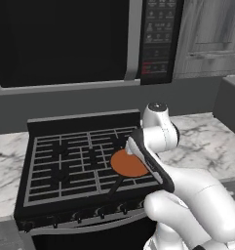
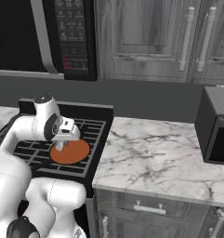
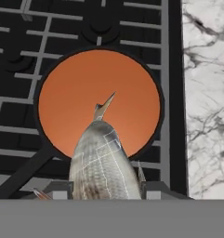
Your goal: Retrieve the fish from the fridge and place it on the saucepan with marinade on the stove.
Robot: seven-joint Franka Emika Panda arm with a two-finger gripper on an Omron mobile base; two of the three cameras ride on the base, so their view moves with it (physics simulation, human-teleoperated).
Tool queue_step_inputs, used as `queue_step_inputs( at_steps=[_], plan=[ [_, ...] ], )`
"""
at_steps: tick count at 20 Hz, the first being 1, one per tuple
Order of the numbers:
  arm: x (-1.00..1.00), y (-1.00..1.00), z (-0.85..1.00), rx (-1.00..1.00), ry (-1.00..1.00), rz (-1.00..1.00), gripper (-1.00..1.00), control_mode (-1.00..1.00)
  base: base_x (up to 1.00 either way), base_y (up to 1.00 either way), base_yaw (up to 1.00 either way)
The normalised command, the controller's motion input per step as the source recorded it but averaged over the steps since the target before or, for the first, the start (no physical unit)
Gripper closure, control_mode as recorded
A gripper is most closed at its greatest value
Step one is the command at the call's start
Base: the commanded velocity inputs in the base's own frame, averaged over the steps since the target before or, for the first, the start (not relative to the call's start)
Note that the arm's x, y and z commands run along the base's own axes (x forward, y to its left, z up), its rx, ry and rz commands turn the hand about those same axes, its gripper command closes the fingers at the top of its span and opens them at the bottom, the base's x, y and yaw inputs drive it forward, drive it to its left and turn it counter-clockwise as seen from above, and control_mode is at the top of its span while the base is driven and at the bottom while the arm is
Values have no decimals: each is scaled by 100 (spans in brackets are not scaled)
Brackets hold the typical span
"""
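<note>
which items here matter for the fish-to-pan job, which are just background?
In play:
- fish, gripped in the claw above the pan
- saucepan with marinade, on the stove grates

Background:
- microwave over the stove
- marble counter
- upper cabinets
- dark appliance on the counter at far right

I'm seeing a grey-white speckled fish (image 3: 102, 162) over a pan (image 3: 99, 100) showing flat orange-brown inside. The stove (image 1: 65, 161) is looking black with grey grates; the counter (image 2: 155, 158) is showing white, grey-veined marble.
</note>
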Motion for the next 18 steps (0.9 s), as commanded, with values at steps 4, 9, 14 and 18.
queue_step_inputs(
  at_steps=[4, 9, 14, 18],
  plan=[
    [14, 4, -16, 0, 0, 0, 100, -100, 0, 0, 0],
    [3, 13, -23, 0, 0, 0, 100, -100, 0, 0, 0],
    [20, 8, -25, 0, 0, 0, 100, -100, 0, 0, 0],
    [26, 0, -27, 0, 0, 0, 100, -100, 0, 0, 0]
  ],
)
